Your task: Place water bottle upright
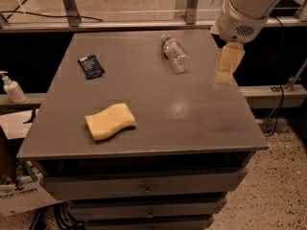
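Observation:
The water bottle (174, 54) lies on its side at the far middle of the grey table (144, 128), its white cap pointing toward the far edge. It is clear ribbed plastic with a light label band. My gripper (225, 71) hangs from the white arm at the upper right, above the table's right part, to the right of the bottle and apart from it. It holds nothing that I can see.
A yellow sponge (110, 121) lies at the front left of the table. A small dark packet (91, 66) lies at the far left. A white pump-dispenser bottle (10, 87) stands on a shelf left of the table. Drawers sit below the tabletop.

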`<state>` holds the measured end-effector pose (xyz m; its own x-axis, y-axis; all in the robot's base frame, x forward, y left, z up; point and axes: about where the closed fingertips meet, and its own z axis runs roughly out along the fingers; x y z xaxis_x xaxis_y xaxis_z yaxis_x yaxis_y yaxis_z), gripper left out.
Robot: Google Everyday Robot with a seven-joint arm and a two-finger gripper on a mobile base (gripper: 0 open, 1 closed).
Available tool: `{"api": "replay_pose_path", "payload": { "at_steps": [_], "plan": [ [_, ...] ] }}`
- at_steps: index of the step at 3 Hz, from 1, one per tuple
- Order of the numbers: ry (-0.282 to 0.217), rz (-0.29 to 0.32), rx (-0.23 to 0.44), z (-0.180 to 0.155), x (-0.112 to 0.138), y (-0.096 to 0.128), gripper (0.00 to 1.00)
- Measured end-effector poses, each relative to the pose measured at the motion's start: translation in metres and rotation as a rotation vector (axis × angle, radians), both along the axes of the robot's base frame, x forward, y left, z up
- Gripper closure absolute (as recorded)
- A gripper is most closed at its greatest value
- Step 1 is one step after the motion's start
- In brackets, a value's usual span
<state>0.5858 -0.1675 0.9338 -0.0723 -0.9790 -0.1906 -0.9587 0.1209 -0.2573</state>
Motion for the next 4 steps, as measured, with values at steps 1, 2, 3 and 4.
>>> {"api": "replay_pose_path", "payload": {
  "at_steps": [1, 2, 3, 4],
  "plan": [
    [0.029, -0.050, 0.038, -0.009, 0.035, 0.004, 0.00],
    [0.047, -0.133, 0.086, -0.011, 0.069, 0.009, 0.00],
    [0.062, -0.251, 0.175, -0.010, 0.099, 0.016, 0.00],
    [0.061, -0.249, 0.174, -0.011, 0.100, 0.016, 0.00]
  ]
}}
